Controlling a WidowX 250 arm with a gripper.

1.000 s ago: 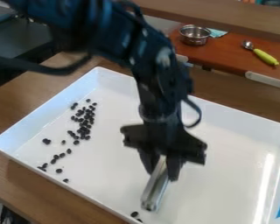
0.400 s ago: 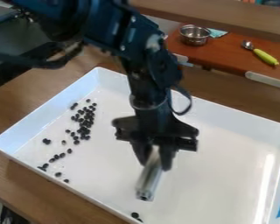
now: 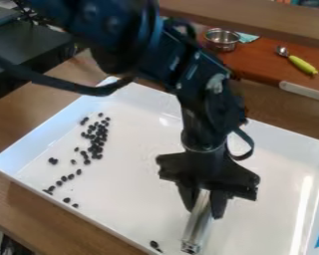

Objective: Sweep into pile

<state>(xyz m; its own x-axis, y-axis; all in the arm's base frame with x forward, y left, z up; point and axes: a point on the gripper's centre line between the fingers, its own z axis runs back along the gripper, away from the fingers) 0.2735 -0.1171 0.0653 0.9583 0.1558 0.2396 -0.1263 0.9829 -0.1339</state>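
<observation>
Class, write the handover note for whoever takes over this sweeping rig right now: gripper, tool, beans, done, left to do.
Gripper: closed on a silver bar, which slants down toward the near edge of the white tray.
Dark beans: a loose cluster at the tray's left in the view; a scattered line between it and the near edge; a few strays by the near edge, left of the bar's lower end.
Done: most beans lie on the tray's left side, many of them bunched.
Left: bring the line and strays into the cluster and tighten it into one pile.
</observation>
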